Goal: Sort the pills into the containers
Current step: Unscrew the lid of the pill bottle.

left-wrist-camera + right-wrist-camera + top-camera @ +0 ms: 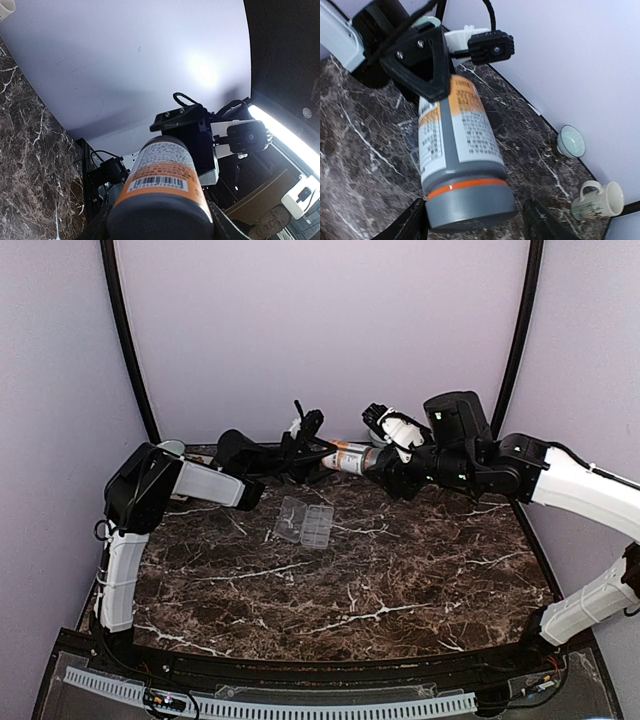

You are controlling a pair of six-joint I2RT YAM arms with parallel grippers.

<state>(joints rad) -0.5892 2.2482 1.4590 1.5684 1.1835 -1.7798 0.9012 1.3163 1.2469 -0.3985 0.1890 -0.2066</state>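
A bottle [345, 457] with a white-and-orange label and a grey cap hangs level above the back of the table. My left gripper [160, 220] is shut on its body near the base; it also shows in the top view [315, 455]. My right gripper [475, 225] is open around the grey cap [472, 200]. One finger is at the cap's edge and the other stands clear of it. The clear organizer box with the containers [305, 522] lies open on the marble below. No pills show.
A cream mug [597, 200] and a small pale bowl [571, 141] stand by the back wall. Another pale cup rim [171, 447] sits at the back left corner. Dark marble table [350, 590] stretches toward the arm bases.
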